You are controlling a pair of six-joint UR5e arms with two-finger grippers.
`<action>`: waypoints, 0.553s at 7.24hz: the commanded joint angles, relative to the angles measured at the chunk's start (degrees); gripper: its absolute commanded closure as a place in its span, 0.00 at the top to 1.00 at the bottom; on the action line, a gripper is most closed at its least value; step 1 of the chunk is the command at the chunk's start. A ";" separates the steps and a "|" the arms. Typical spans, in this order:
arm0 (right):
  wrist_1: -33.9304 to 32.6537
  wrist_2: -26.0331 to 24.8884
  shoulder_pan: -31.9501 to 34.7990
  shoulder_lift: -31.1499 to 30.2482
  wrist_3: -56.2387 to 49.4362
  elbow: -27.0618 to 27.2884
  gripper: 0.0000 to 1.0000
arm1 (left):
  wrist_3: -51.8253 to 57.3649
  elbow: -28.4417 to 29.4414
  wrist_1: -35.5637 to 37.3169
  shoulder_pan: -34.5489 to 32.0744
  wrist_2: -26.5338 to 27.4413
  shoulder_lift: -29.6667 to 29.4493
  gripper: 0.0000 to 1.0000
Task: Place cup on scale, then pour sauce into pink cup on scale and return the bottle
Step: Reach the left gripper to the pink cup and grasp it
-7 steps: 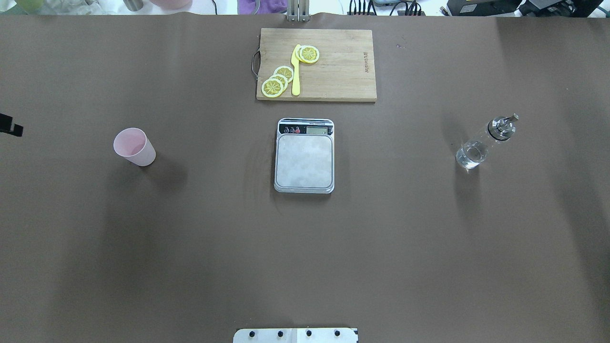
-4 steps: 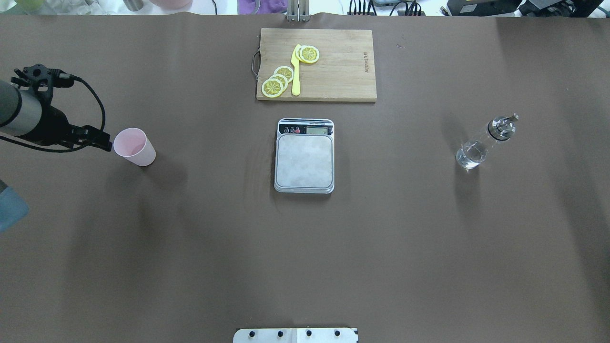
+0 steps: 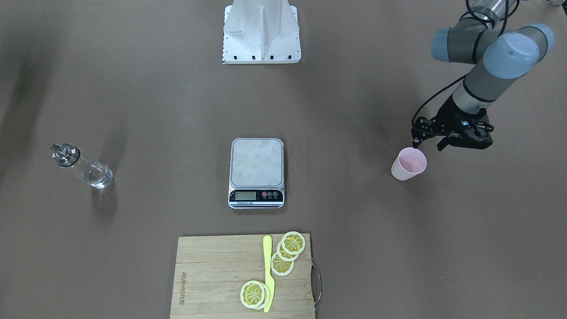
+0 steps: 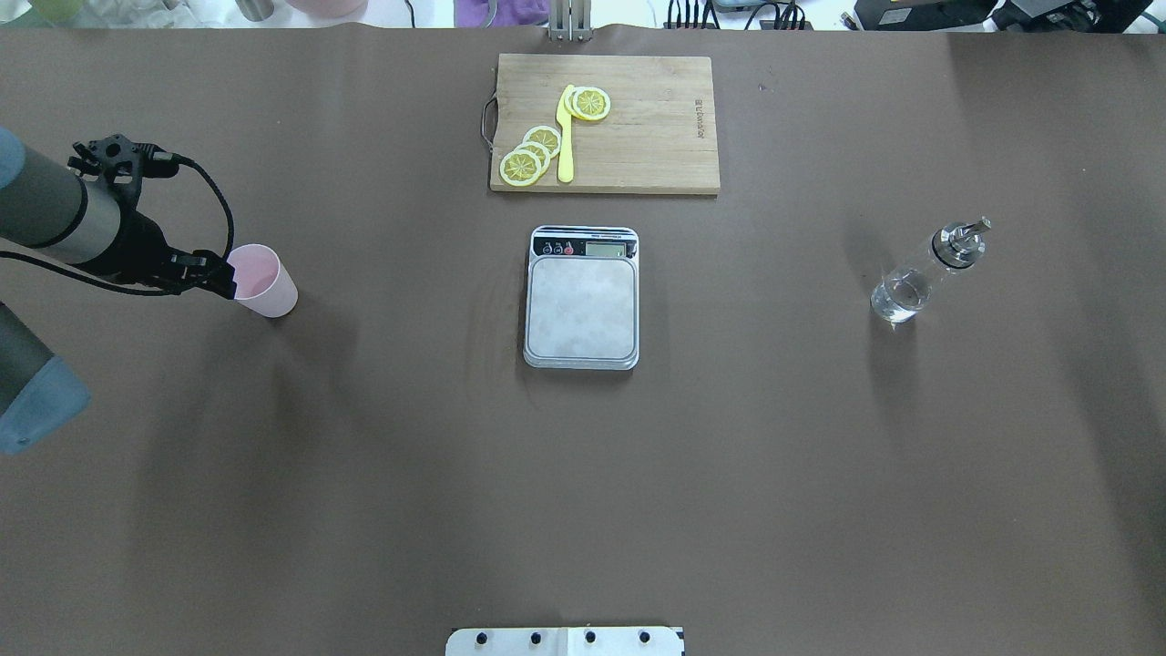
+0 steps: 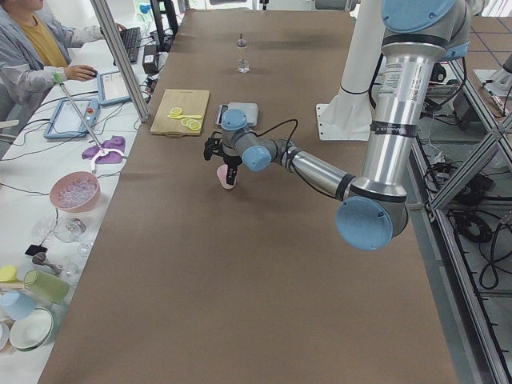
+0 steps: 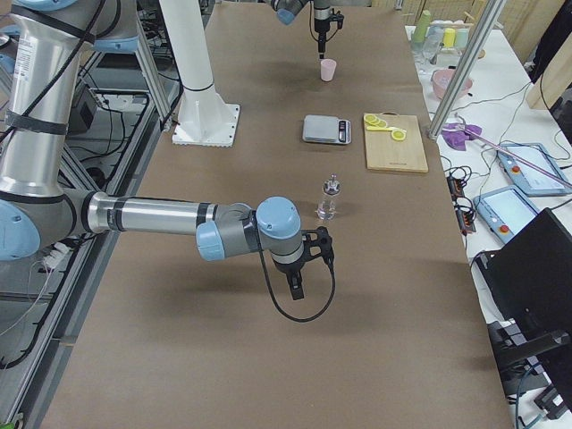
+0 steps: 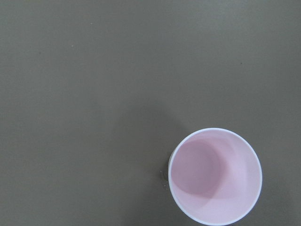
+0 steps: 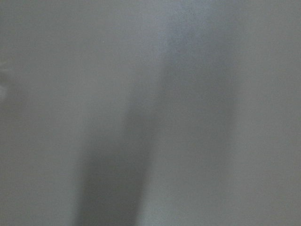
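Wooden cutting board (image 4: 638, 137) with a metal loop handle (image 4: 487, 123) on one short edge, lying flat on the brown table covering (image 4: 583, 501). It carries a yellow knife (image 4: 566, 150) and lemon slices (image 4: 521, 168), one overlapping group beside the knife, the rest touching its far end. On the side bench: pink bowl (image 5: 74, 192), purple object (image 5: 104, 150), tablet (image 5: 74, 118), operator (image 5: 28, 56).

Silver-grey arm tubes (image 5: 396, 104), pale blue joint caps (image 5: 364, 224), black wrist housings (image 3: 463, 133), looping black cable (image 4: 228, 214), white base pedestal (image 3: 261, 31)

The cutting board (image 3: 212, 274) bears a brand stamp (image 3: 183, 289), too small to read.
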 commanded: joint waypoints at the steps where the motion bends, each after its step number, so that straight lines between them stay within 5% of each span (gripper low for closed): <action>1: -0.06 -0.08 0.00 0.00 0.00 -0.10 1.00 | -2.09 2.50 0.06 0.02 -0.27 -2.53 0.71; 4: 0.03 0.00 0.00 0.00 0.00 -0.01 1.00 | -2.19 3.57 0.06 -0.41 -0.36 -2.63 0.67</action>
